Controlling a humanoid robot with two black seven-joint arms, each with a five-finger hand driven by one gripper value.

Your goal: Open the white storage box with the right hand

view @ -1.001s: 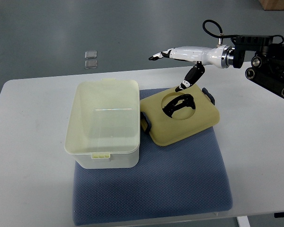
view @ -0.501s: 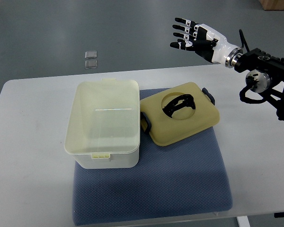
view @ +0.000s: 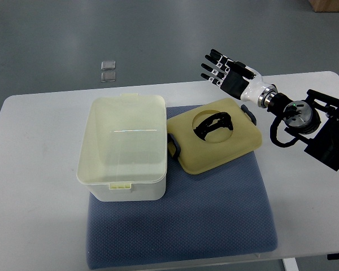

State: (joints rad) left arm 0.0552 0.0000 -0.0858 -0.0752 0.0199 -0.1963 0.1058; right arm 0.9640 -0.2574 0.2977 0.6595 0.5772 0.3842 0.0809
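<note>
We see the white storage box (view: 123, 148) standing upright on the left part of a blue-grey mat (view: 181, 226), which lies on the white worktop (view: 34, 186). The box is open at the top, and its pale interior shows nothing inside that we can make out. Its long axis runs from the near edge of the worktop toward the far edge, with a small latch tab on the near short wall and another on the far short wall.

The lid (view: 216, 141) lies off the box, just to its right on the same mat, its far-left corner touching or all but touching the box's right wall. It lies turned at an angle to the box, its long axis running from lower left to upper right in the picture. A black handle (view: 214, 123) sits in a round recess on its top, and dark clips show at its left and right ends.

The right robot hand (view: 226, 73) is held in the air above the far edge of the worktop, beyond the lid's far right corner and clear of it. Its fingers (view: 212, 66) are spread and extended toward the upper left, and it holds nothing.

On the grey floor beyond the worktop lie two small clear squares (view: 108, 71), one just behind the other.
</note>
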